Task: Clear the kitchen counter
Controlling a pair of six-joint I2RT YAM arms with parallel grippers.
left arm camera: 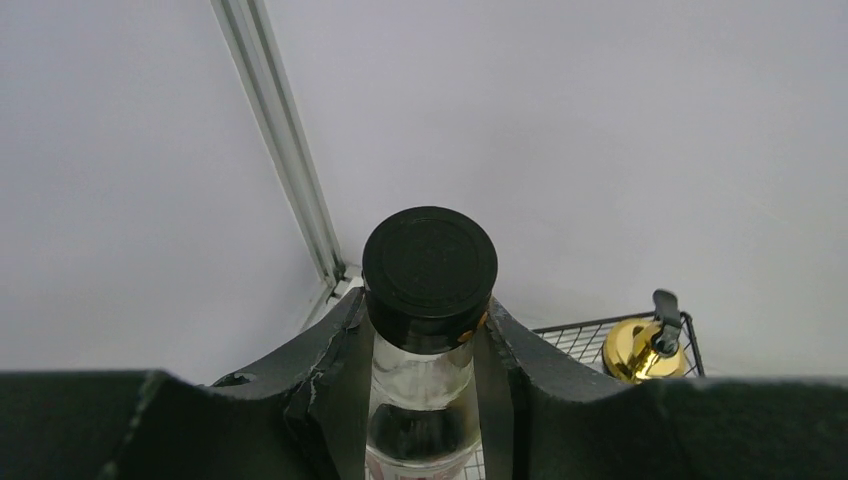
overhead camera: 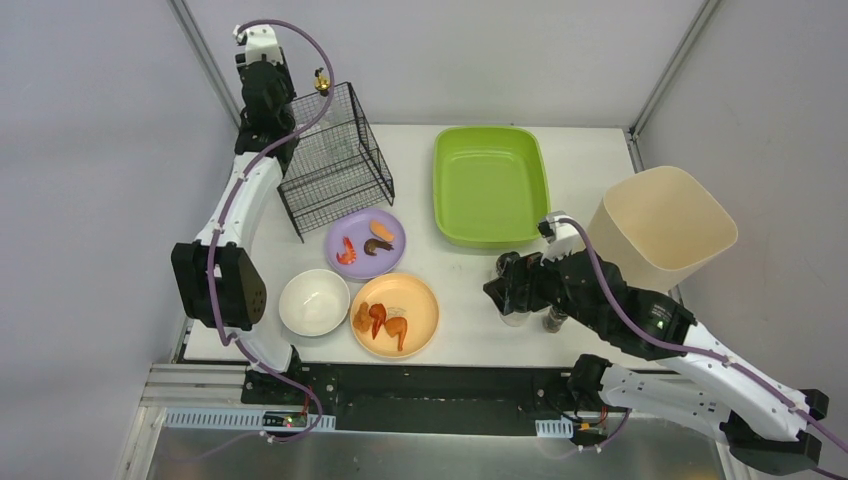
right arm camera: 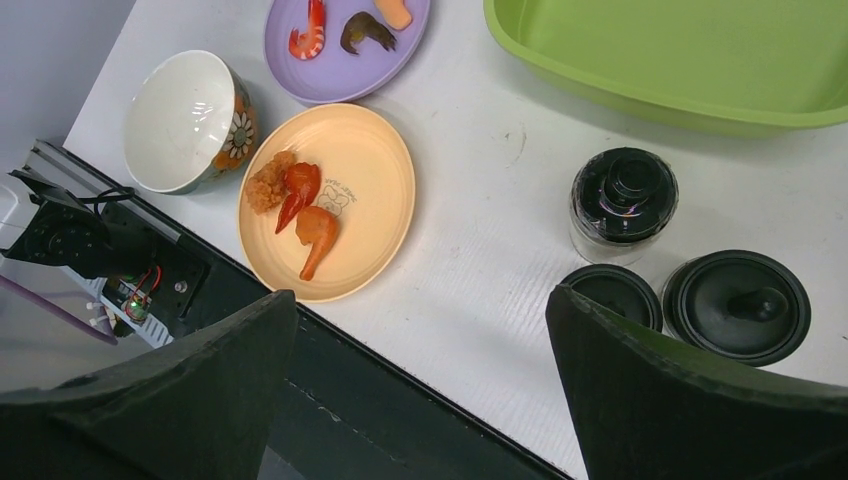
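plain grey walls (overhead camera: 450,50) meet at metal corner posts (overhead camera: 203,55).

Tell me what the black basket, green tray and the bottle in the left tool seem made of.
Basket: thin black wire, probably coated metal; you see through its grid.
Green tray: likely plastic, smooth moulded walls with soft sheen.
Bottle: clear body, glass or hard plastic, with matte black cap.

Bare kitchen counter (overhead camera: 462,285) between orange plate (overhead camera: 394,315) and jars (right arm camera: 622,205); wire basket (overhead camera: 335,160) crowds far-left corner
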